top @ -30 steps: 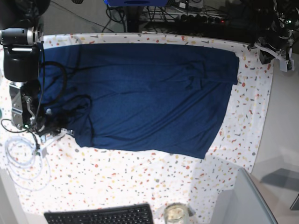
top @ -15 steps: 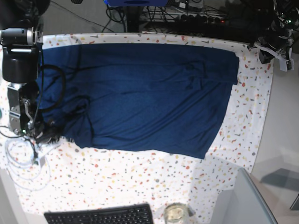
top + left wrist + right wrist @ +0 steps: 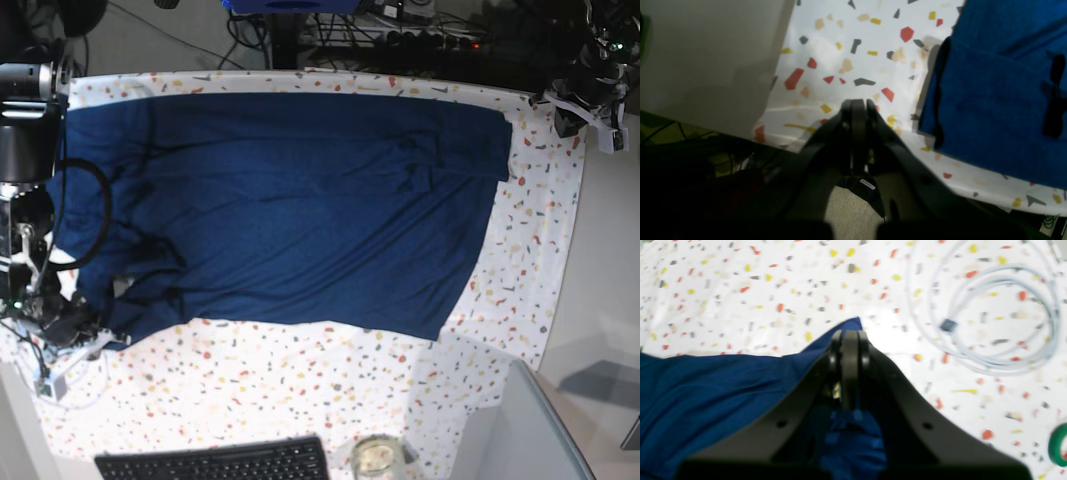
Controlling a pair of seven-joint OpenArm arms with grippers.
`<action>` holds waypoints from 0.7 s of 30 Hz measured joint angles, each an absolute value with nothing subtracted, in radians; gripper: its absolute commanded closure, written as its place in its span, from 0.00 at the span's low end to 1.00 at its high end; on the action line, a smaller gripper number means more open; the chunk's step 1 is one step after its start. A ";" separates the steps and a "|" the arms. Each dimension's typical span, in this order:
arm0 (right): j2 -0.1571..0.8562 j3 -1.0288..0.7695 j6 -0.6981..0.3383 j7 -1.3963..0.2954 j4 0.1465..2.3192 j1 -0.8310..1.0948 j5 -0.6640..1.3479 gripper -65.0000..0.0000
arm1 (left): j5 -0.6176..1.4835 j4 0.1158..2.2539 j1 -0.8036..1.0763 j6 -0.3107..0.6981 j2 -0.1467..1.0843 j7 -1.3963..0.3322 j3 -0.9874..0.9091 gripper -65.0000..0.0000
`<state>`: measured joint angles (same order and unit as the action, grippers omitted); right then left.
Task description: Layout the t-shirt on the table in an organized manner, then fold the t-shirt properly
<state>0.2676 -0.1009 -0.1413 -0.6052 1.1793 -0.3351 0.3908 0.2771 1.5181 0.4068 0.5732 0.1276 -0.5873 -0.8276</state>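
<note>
The t-shirt (image 3: 300,210) lies spread across the table (image 3: 300,390), mostly flat, its broad body showing only shallow wrinkles, so the laying-out part of the task looks nearly done while no fold has yet been made. The right gripper (image 3: 850,340) has its jaws clenched on a corner of the cloth: in the right wrist view a small tip of blue fabric pokes out just beyond the fingertips, and the rest of the garment trails back beneath and to one side of the jaws, bunched and rumpled there. Ahead of those jaws and off to the side, a coiled white cable (image 3: 987,316) rests on the speckled cover, near the pinched corner but not touching it. In the base view this corner sits at the near left edge of the shirt, where the fabric is still gathered into creases rather than drawn square. The left gripper (image 3: 855,105) is closed on nothing, its jaws pressed together over bare table; the shirt's sleeve edge lies beside them, apart from the fingertips. By my reckoning, what remains is to pull the held corner out until that side lies smooth, then begin the folds proper, all of which are still to come.
</note>
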 measured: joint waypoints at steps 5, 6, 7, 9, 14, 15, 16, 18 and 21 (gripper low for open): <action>0.271 -0.100 -0.142 -0.603 1.241 -0.335 0.395 0.99 | 0.277 1.518 0.407 0.573 0.128 -0.587 -0.828 1.00; 0.274 -0.100 -0.142 -0.602 1.253 -0.335 0.396 0.99 | 0.278 1.518 0.407 0.574 0.128 -0.587 -0.828 1.00; 0.280 -0.100 -0.142 -0.603 1.262 -0.335 0.392 0.99 | 0.277 1.518 0.407 0.574 0.128 -0.587 -0.828 1.00; 0.282 -0.100 -0.142 -0.603 1.275 -0.334 0.393 0.99 | 0.277 1.518 0.407 0.574 0.128 -0.587 -0.828 1.00; 0.273 -0.091 -0.148 -0.601 1.292 -0.337 0.396 0.99 | 0.277 1.518 0.407 0.573 0.128 -0.587 -0.828 1.00; 0.274 -0.087 -0.162 -0.602 1.292 -0.337 0.396 0.99 | 0.277 1.518 0.407 0.573 0.128 -0.587 -0.828 1.00; 0.276 -0.078 -0.182 -0.602 1.292 -0.337 0.395 0.99 | 0.277 1.518 0.407 0.573 0.128 -0.587 -0.828 1.00; 0.276 -0.065 -0.211 -0.601 1.292 -0.336 0.396 0.99 | 0.277 1.518 0.407 0.573 0.128 -0.587 -0.828 1.00; 0.256 -0.064 -0.234 -0.601 1.291 -0.337 0.392 0.99 | 0.277 1.518 0.406 0.573 0.128 -0.587 -0.828 1.00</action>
<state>0.2558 -0.0635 -0.2337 -0.6006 1.2911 -0.3370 0.3916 0.2771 1.5181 0.4065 0.5732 0.1284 -0.5869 -0.8276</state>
